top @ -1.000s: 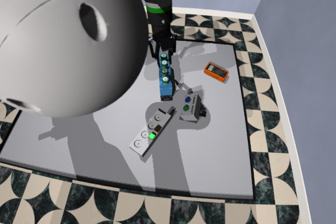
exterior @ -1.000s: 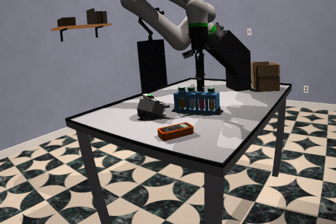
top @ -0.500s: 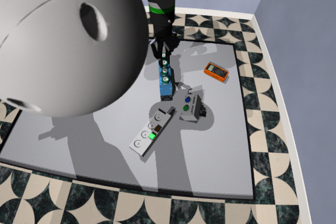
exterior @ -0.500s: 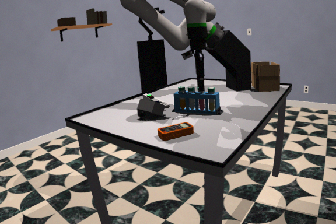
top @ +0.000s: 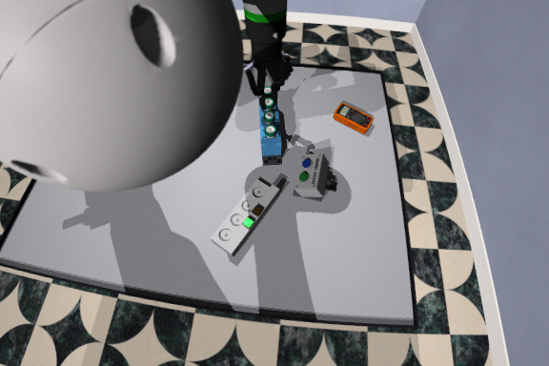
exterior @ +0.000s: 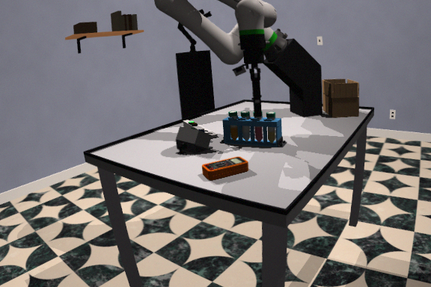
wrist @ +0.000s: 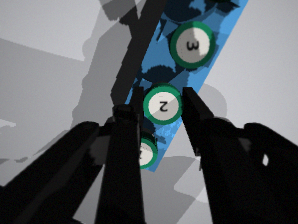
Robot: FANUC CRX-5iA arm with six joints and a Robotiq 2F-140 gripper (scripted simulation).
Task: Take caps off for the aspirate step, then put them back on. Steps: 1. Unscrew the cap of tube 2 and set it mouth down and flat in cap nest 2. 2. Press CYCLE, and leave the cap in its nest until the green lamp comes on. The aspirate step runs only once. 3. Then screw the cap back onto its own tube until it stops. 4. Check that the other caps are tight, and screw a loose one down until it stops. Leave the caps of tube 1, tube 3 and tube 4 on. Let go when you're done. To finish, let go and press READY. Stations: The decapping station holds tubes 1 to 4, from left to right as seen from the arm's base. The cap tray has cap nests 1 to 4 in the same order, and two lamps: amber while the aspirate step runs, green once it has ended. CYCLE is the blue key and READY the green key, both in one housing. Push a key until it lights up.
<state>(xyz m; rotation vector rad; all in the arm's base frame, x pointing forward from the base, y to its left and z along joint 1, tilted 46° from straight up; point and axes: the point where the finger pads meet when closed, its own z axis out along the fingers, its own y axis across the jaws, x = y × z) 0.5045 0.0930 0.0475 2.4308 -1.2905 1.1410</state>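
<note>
Table [exterior: 318, 143]: pale grey top, black edge and dark legs. Floor [exterior: 393, 203]: dark green marbled and cream tiles in a curved star pattern. Walls [exterior: 45, 95]: bluish grey. Arm [exterior: 209, 20]: light grey with green bands; pincer [wrist: 161, 107]: black. Tube rack [exterior: 251, 121]: blue. Caps: green rims around grey-white tops, black numerals; cap 2 [wrist: 162, 105], cap 3 [wrist: 192, 45]. Meter [exterior: 225, 167]: orange with dark face. Key housing [top: 312, 178]: grey, with one blue key [top: 306, 162] and one green key [top: 303, 176]. Cap tray [top: 245, 216]: light grey, one lamp [top: 248, 222] glowing green.

On my table: four green-rimmed capped tubes [exterior: 245, 115] in one blue rack [exterior: 253, 143]; four round nests in one grey cap tray [top: 238, 241]; two keys, blue [top: 306, 162] and green [top: 303, 176]; one orange multimeter [top: 353, 117].
</note>
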